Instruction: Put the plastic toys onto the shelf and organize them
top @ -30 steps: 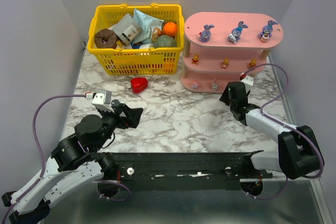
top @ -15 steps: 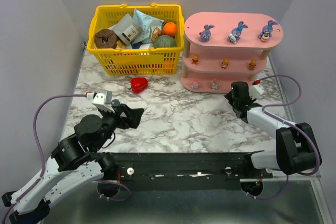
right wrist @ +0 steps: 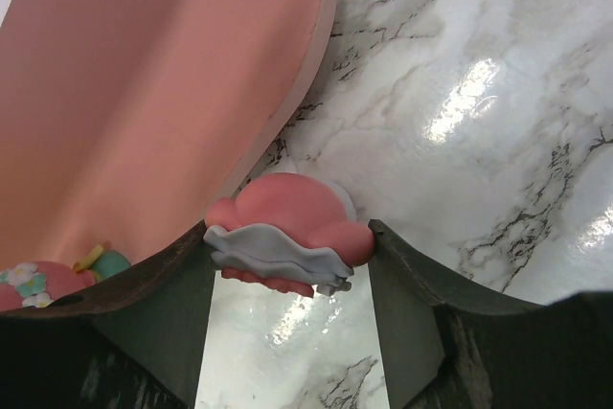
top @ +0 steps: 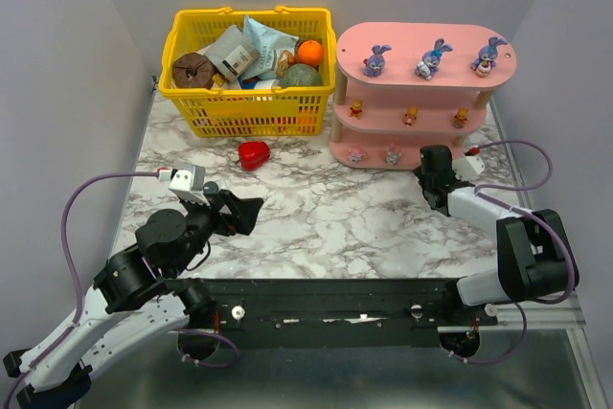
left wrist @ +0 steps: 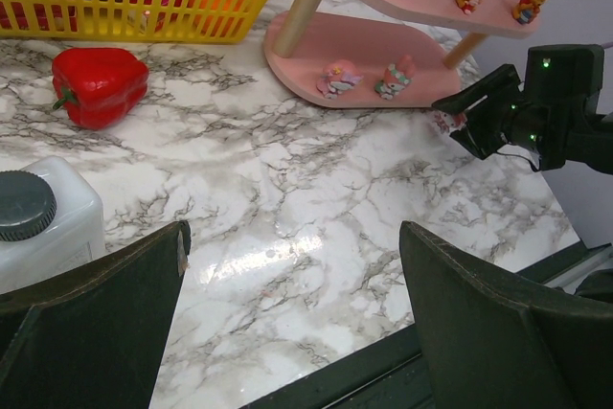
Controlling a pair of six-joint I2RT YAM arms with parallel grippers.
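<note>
Gripping a pink-white toy (right wrist: 287, 222) between closed-in jaws, your right gripper (right wrist: 287, 261) hangs low just off the near right end of the shelf (top: 402, 45). The held toy lies beside the rim of the shelf's bottom board, over the marble table (right wrist: 460, 93), not on the board. Two more pink-white toys (top: 356, 153) stand on that bottom board, in the shelf's left half. Three orange bears (top: 412, 116) line the shelf's middle board, and three purple-blue bunnies (top: 433, 59) line its top board. Your left gripper (left wrist: 297, 318), jaws spread wide and empty, rests well apart from the shelf, off its near left side. A red heart-shaped object (top: 253, 153) lies left of the shelf. A yellow basket (top: 251, 107) stands just beside the shelf's left end. A white bottle (left wrist: 43, 222) shows in the left wrist view, farther from the shelf than the red object.
</note>
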